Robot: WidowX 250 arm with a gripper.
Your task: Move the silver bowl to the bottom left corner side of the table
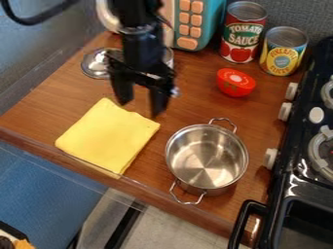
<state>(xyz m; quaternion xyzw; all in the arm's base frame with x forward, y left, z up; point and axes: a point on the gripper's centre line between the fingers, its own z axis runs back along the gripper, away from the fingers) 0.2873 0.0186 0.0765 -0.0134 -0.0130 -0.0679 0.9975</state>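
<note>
Gripper (pixel 139 108) is being held with fingers (pixel 158 101) apart; two-handled steel pot (pixel 207 158) is being seen beside yellow cloth (pixel 107 136); for steady lifting, square straddling of its rim (pixel 177 134) is being advised.

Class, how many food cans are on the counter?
2: a red cylindrical metal can beside the teal box with orange buttons, and a yellow-and-blue can near the black stove. The black robot arm may hide others.
</note>
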